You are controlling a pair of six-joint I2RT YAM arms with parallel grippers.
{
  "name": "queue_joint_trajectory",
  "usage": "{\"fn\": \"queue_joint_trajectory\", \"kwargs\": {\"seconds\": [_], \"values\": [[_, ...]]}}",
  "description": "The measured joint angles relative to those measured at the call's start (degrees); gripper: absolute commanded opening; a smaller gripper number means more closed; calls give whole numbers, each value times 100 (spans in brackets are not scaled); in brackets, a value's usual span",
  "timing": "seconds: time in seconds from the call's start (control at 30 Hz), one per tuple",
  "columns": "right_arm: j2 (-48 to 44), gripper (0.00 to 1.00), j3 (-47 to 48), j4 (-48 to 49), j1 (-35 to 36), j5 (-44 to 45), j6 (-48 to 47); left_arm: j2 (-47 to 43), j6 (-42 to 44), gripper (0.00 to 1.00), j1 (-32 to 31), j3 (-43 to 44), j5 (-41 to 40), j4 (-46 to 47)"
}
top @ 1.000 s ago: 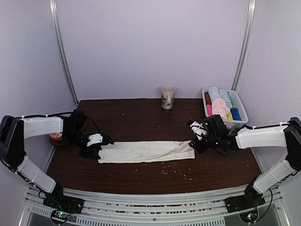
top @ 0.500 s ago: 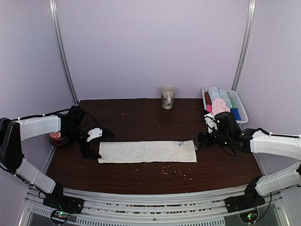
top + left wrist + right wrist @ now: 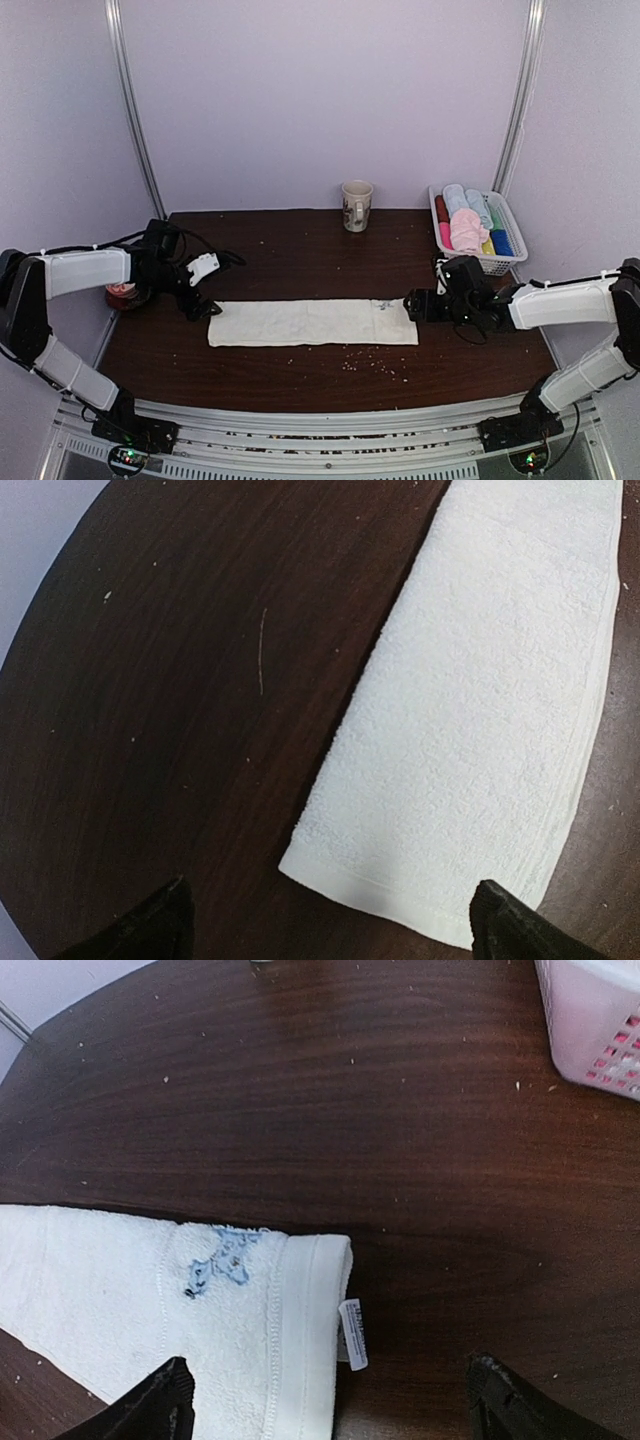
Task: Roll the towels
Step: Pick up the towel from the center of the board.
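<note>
A cream-white towel [image 3: 313,323] lies flat on the dark table as a long folded strip. Its left end [image 3: 480,710] shows in the left wrist view. Its right end [image 3: 200,1300] carries blue stitching and a small white label [image 3: 352,1333]. My left gripper [image 3: 203,306] hovers open just off the left end, jaws spread wide [image 3: 333,925] over the towel's corner. My right gripper [image 3: 412,305] stands open at the right end, its fingers either side of the label [image 3: 332,1400]. Neither holds anything. A pale pink towel [image 3: 466,230] lies loosely in the basket.
A white basket [image 3: 503,264] at the back right holds rolled coloured towels; its corner [image 3: 590,1020] shows in the right wrist view. A mug [image 3: 356,205] stands at the back centre. A small red object [image 3: 118,292] sits at the left edge. Crumbs [image 3: 370,362] dot the table.
Both grippers opened and let go of the towel's ends, and the strip settled flat. The left gripper drew back a little; the right one pulled away, then returned to the right end.
</note>
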Motion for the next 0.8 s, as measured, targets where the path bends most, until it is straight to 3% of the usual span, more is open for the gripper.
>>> {"fn": "queue_joint_trajectory", "kwargs": {"seconds": [0.27, 0.57, 0.67, 0.8], "values": [[953, 71, -11, 382, 0, -345, 564, 197, -155, 98, 0, -57, -219, 79], [1379, 59, 105, 942, 9, -549, 835, 107, -212, 98, 0, -96, -223, 94], [1547, 51, 208, 1071, 37, -566, 890, 17, -214, 98, 0, -116, -214, 92], [1694, 32, 258, 1198, 39, -570, 942, -33, -214, 98, 0, -116, -203, 94]]}}
